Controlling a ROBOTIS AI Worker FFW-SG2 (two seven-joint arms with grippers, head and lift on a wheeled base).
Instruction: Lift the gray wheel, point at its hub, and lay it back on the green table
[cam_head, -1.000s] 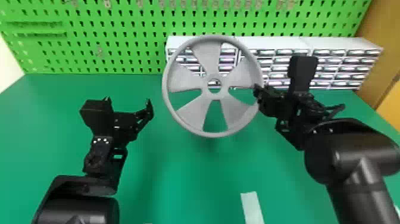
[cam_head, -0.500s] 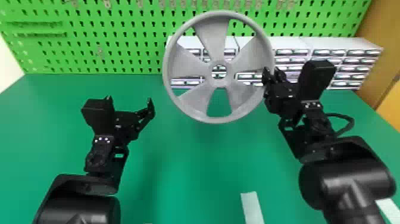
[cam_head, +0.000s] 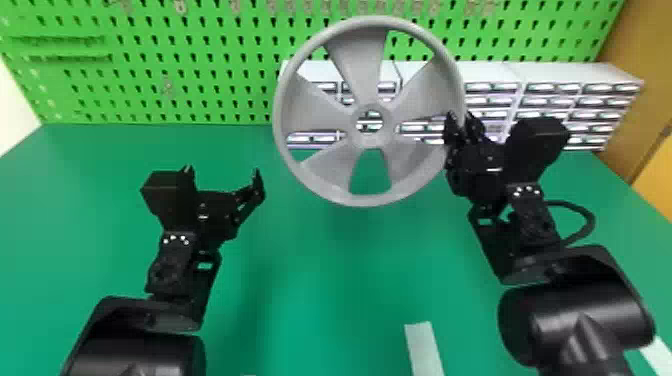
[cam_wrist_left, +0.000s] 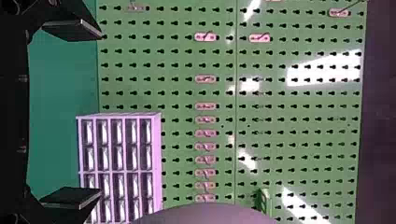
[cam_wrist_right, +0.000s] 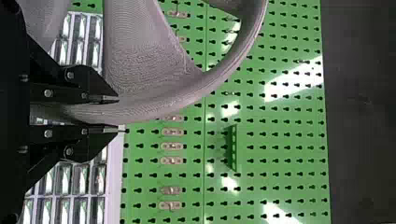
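Note:
The gray wheel (cam_head: 325, 175) is held upright above the green table (cam_head: 310, 280), its open-centred hub facing the head camera. My right gripper (cam_head: 462, 132) is shut on the wheel's right rim in the head view. In the right wrist view the rim of the gray wheel (cam_wrist_right: 187, 95) passes between the two fingers of my right gripper (cam_wrist_right: 116, 114). To the left of the wheel and lower, apart from it, my left gripper (cam_head: 223, 180) stands open with nothing between its fingers. The left wrist view has my left gripper (cam_wrist_left: 100, 114) with its fingers wide apart and part of the gray wheel (cam_wrist_left: 205, 214) beyond them.
White drawer cabinets (cam_head: 545, 75) line the table's back right, behind the wheel. A green pegboard (cam_head: 200, 90) rises along the back edge. A pale strip (cam_head: 423, 350) lies on the table near the front, between the arms.
The right gripper has raised the wheel and carried it slightly right, and it shows larger in the head view. My left arm has barely moved.

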